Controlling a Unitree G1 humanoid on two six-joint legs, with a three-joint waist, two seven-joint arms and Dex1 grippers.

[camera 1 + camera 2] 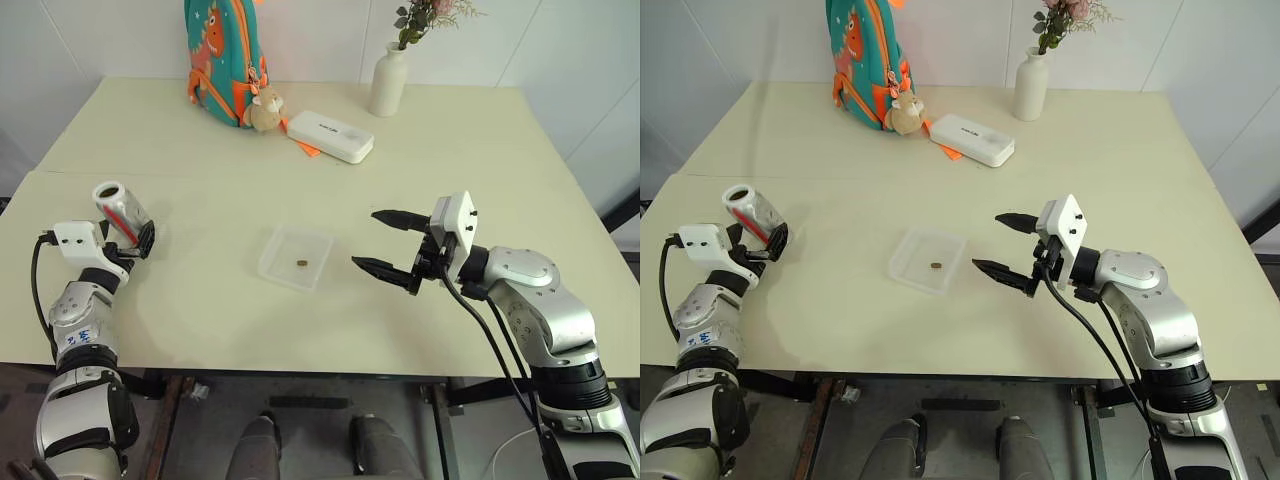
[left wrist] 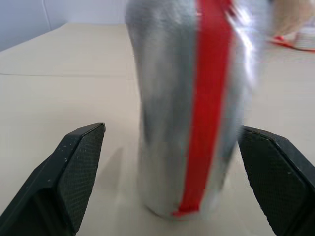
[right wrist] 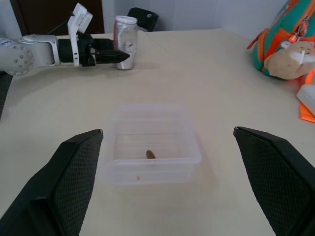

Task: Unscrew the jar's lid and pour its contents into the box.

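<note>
The jar [image 1: 122, 210], a greyish see-through cylinder with a red stripe, stands upright on the table at the left. Its top end [image 3: 125, 20] is silvery; I cannot tell whether that is the lid or an open mouth. My left gripper [image 1: 138, 235] is open around the jar's lower part, with a gap between each finger [image 2: 81, 162] and the jar's wall. The box [image 1: 272, 268], a shallow clear tray, lies at the table's middle with the contents [image 1: 301, 263], one tiny brown piece, inside. My right gripper [image 1: 365, 238] is open and bare just right of the box, pointing at it.
A teal and orange backpack [image 1: 225, 55] with a plush toy [image 1: 265, 108] stands at the back. Beside it lie a white oblong case [image 1: 330, 136] and a white vase [image 1: 388, 80] of flowers. The jar is close to the table's left edge.
</note>
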